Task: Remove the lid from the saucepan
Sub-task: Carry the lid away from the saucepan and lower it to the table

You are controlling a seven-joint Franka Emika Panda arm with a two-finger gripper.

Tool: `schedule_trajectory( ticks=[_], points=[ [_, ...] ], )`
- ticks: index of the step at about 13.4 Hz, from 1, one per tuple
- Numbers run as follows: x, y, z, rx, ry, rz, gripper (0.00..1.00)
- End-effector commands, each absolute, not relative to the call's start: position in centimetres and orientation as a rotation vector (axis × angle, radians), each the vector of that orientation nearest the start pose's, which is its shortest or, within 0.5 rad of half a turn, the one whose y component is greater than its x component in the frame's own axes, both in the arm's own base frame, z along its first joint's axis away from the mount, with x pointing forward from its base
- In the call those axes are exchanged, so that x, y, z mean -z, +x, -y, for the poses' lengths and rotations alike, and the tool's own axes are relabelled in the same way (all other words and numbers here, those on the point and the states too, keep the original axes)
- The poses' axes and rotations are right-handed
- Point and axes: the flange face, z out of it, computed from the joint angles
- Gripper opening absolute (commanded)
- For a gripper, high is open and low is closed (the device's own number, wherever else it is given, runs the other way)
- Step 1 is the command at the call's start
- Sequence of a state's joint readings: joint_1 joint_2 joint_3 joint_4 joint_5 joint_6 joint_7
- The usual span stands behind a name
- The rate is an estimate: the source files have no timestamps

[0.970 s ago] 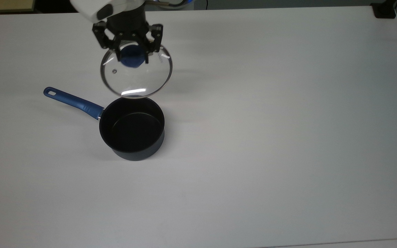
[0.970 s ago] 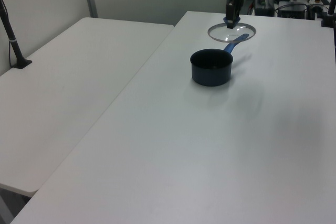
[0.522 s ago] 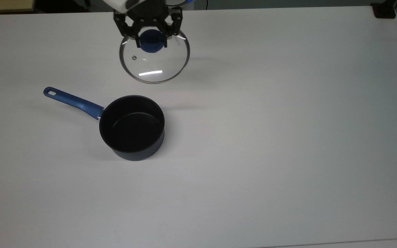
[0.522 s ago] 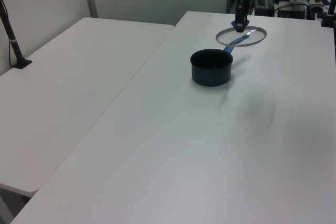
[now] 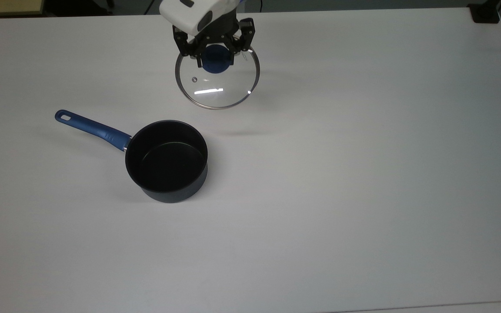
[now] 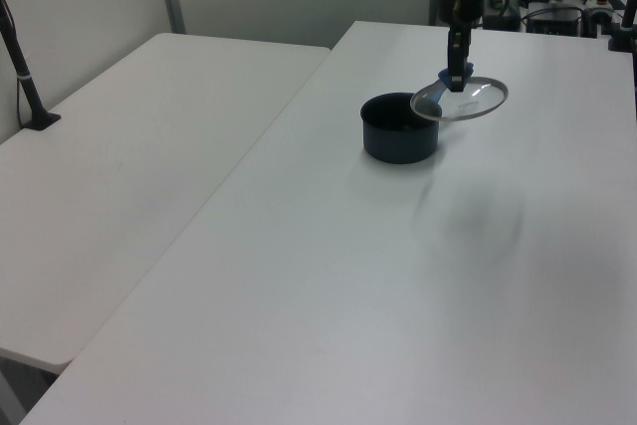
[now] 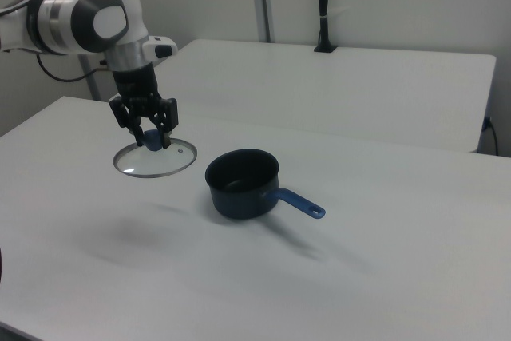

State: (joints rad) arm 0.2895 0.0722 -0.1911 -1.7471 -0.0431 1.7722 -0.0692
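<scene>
Glass lid [image 5: 217,84] aloft — blue knob half-hidden in hand [image 5: 215,58].

Table [image 5: 363,174] white, matte, wide. Saucepan [image 5: 166,161] stood upright directly on it, open, dark inside, left of centre in top view; blue handle [image 5: 91,127] pointed toward top view's upper left. Second white table [image 6: 139,146] just beside it, on left view's left, with black post [image 6: 25,72] standing near its far edge.
</scene>
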Motion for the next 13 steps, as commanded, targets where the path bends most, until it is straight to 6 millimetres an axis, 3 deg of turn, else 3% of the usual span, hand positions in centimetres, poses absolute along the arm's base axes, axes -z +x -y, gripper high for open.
schedule_trajectory(
  ticks=[1,6,13],
  points=[
    [-50.6,57.4,-6.5,-0.038,-3.175,0.325,0.55],
    [-45.7,57.9,-9.3,-0.061,-3.178,0.394,0.55],
    [-41.1,58.8,-11.2,-0.130,-3.187,0.442,0.55]
  ],
)
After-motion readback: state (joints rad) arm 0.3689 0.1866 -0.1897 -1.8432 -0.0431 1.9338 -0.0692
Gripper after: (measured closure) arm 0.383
